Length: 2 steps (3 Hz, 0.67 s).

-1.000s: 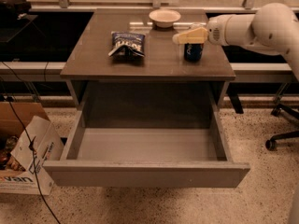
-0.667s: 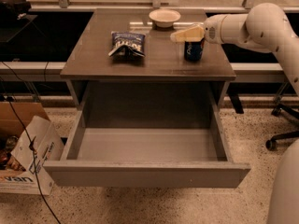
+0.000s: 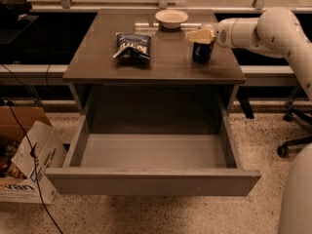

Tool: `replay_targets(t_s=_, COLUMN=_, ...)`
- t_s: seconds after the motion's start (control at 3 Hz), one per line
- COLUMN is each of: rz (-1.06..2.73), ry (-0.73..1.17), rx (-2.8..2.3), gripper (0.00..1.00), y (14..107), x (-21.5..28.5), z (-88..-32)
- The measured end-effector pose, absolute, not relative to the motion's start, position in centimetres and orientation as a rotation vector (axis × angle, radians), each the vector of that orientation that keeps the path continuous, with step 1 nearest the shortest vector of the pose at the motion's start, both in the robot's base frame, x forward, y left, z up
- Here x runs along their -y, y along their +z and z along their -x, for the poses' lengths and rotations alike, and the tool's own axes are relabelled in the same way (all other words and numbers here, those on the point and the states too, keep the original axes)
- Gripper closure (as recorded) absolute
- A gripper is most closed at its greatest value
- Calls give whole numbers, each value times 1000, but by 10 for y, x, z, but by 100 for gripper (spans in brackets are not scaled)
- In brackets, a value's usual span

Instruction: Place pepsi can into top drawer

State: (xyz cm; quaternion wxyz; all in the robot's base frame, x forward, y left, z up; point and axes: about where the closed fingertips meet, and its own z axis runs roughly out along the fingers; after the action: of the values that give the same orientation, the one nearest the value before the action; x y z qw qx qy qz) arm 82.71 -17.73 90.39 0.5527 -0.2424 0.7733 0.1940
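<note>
The pepsi can (image 3: 202,53), dark blue, stands upright on the right side of the grey cabinet's top (image 3: 161,67). My gripper (image 3: 200,35) reaches in from the right and sits at the can's top, covering its lid. The top drawer (image 3: 153,181) is pulled fully out toward the camera below the cabinet top. Its grey inside shows nothing in it.
A blue-and-white chip bag (image 3: 132,46) lies on the left of the cabinet top, and a white bowl (image 3: 171,18) stands at its back edge. A cardboard box (image 3: 29,169) and cables are on the floor at left. An office chair base (image 3: 292,145) is at right.
The arm's elbow has swung a little toward the camera. The gripper stays at the can's top, and the can has not moved.
</note>
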Motion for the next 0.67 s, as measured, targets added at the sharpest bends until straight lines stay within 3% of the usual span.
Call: replay_targets(t_s=0.67, rz=617, ry=477, rx=-1774, gripper=89, y=932, x=176, z=-779)
